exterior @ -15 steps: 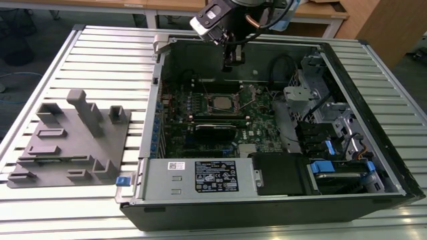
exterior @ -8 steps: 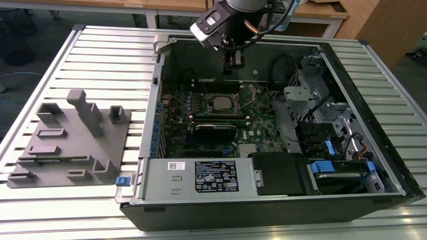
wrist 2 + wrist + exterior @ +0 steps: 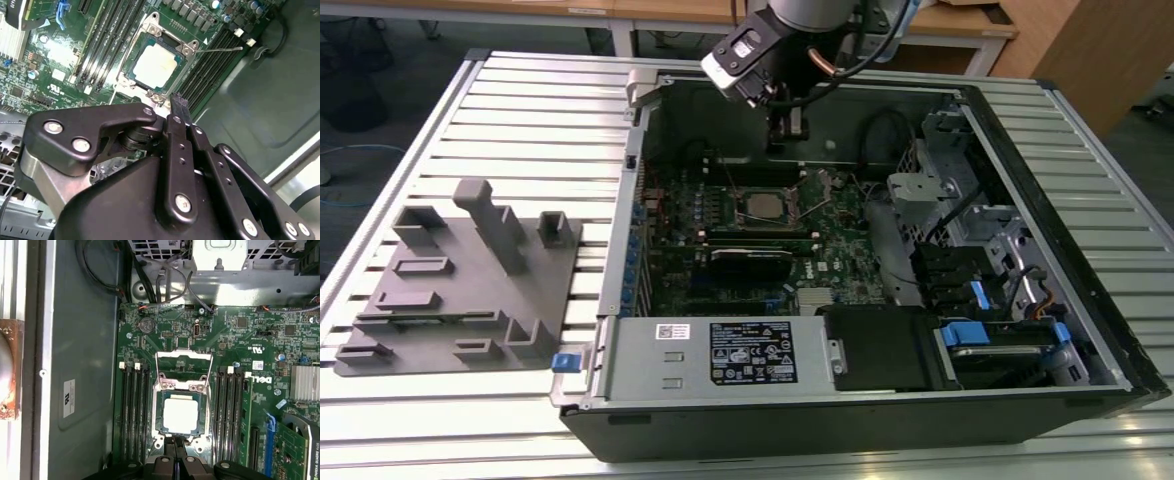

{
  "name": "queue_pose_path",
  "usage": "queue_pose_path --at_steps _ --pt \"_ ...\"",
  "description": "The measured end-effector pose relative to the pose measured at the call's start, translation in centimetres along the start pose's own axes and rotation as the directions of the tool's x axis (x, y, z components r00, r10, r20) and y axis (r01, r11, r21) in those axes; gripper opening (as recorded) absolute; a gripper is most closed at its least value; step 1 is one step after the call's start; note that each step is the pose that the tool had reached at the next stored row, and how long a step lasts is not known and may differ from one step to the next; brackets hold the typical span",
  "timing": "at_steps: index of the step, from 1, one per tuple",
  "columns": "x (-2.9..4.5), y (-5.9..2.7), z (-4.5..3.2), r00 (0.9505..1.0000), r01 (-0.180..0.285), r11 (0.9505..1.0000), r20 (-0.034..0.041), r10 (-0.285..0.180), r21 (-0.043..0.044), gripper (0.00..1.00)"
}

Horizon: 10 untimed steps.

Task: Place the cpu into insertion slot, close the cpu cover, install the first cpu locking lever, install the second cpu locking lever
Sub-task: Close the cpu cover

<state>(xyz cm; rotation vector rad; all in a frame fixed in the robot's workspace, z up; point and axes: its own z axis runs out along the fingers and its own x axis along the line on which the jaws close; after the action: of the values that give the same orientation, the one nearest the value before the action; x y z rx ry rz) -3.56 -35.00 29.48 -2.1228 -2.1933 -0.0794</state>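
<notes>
Second wrist view: jaws narrow, empty, near the insertion slot (image 3: 186, 50) rim, cpu (image 3: 155, 66) inside.

Seen from my remote console: the cpu (image 3: 181, 413) lies in the insertion slot (image 3: 205, 412), the cpu cover (image 3: 158, 369) hinged open beside it, with memory slots (image 3: 134, 410) flanking both sides.

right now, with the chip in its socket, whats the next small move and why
Probably nudge the thin silvery metal cpu cover frame down: the small square silver-topped cpu already sits in the shiny-rimmed insertion slot, the frame lies flipped open beside it, and the shut black tool hovers at the slot's edge.
</notes>
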Motion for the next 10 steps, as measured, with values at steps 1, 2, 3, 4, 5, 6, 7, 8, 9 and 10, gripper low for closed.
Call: queue_pose_path --at_steps 1,2,3,4,5,6,7,8,9,10 --pt "-0.01 0.01 0.16 1.0000 0.000 1.0000 -0.0001 0.000 0.0000 0.11" --pt "-0.02 0.01 0.22 1.0000 0.000 1.0000 0.0000 0.000 0.0000 0.11" --pt "-0.02 0.01 0.23 1.0000 0.000 1.0000 0.0000 0.000 0.0000 0.11" --pt "-0.02 0.01 0.23 1.0000 0.000 1.0000 0.0002 0.000 0.0001 0.11" --pt "-0.02 0.01 0.23 1.0000 0.000 1.0000 0.0002 0.000 0.0001 0.11" --pt "-0.02 0.01 0.24 1.0000 0.000 1.0000 0.0001 0.000 0.0001 0.11" --pt "-0.02 0.02 0.24 1.0000 0.000 1.0000 0.0000 0.000 0.0000 0.11" --pt "-0.02 0.01 0.24 1.0000 0.000 1.0000 0.0000 0.000 0.0000 0.11" --pt "-0.02 0.01 0.24 1.0000 0.000 1.0000 0.0000 0.000 0.0000 0.11" --pt "-0.02 0.01 0.26 1.0000 0.000 1.0000 0.0000 0.000 0.0000 0.11"
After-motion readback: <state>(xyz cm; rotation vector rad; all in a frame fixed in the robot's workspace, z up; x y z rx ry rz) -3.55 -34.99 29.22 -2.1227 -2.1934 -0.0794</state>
